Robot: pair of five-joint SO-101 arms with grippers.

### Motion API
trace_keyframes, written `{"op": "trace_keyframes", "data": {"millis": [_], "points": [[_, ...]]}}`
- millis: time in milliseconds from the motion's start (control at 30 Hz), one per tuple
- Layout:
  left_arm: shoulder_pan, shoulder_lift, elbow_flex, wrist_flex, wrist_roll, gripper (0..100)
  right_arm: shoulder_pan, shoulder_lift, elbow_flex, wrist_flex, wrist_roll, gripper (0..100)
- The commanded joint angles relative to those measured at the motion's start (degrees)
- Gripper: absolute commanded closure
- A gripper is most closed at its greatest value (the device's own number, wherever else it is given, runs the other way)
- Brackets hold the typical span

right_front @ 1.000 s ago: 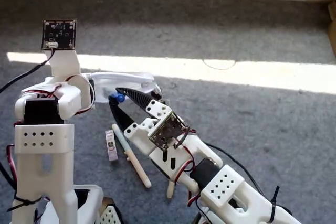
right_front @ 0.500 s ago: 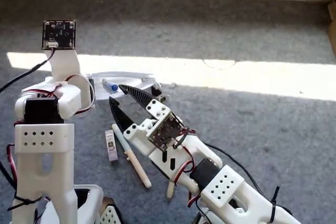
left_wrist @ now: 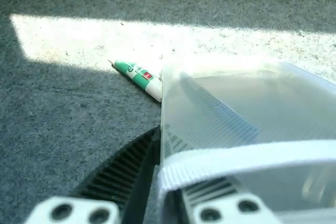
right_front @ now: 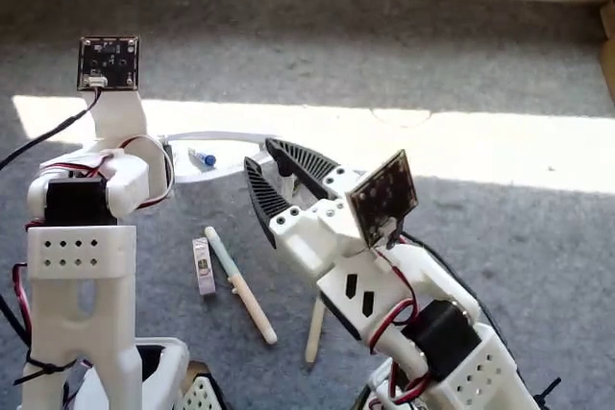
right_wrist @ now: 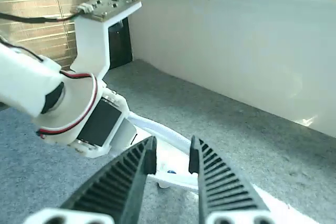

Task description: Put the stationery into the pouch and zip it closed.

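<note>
Right claw (right_front: 258,154) risen back from pouch (right_front: 227,153), jaws apart, blue-tipped pen (right_front: 201,156) left inside, left claw (left_wrist: 167,141) pinching pouch edge

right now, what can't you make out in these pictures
- Pale stick, high view: its upper end runs under the right arm.
- Green pen, left wrist view: one end is behind the pouch wall; whether it lies in the pouch or behind it is unclear.
- Pouch zip, high view: too fine to see, and the left arm covers one end.
- Pouch mouth, right wrist view: the right hand fingers cross it.
</note>
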Motion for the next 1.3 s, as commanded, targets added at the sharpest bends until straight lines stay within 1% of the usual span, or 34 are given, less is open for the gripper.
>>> {"op": "trace_keyframes", "data": {"millis": [0, 233, 400, 533, 800, 1000, 1100, 1267], "points": [[-0.6, 1.2, 0.6, -0.8, 0.3, 99, 2.7, -1.0, -4.6, 5.6, -3.0, 89.5], [-0.6, 1.2, 0.6, -0.8, 0.3, 99, 10.9, -0.9, -4.4, 17.7, -9.9, 89.4], [-0.6, 1.2, 0.6, -0.8, 0.3, 99, 12.6, -0.8, -4.0, 24.2, -13.7, 89.3], [-0.6, 1.2, 0.6, -0.9, 0.3, 99, 12.6, 4.6, -0.9, 24.6, -15.3, 89.2], [-0.6, 1.3, 0.6, -0.9, 0.3, 99, 12.6, 24.9, 0.0, 24.3, -25.6, 89.2], [-0.6, 1.3, 0.6, -0.9, 0.3, 99, 12.4, 36.7, 0.0, 24.3, -30.9, 89.2], [-0.6, 1.3, 0.6, -0.9, 0.2, 99, 12.4, 41.4, 0.0, 24.1, -32.4, 89.2], [-0.6, 1.3, 0.9, -0.9, 0.2, 99, 12.6, 47.3, 0.0, 20.4, -32.7, 89.2]]}}
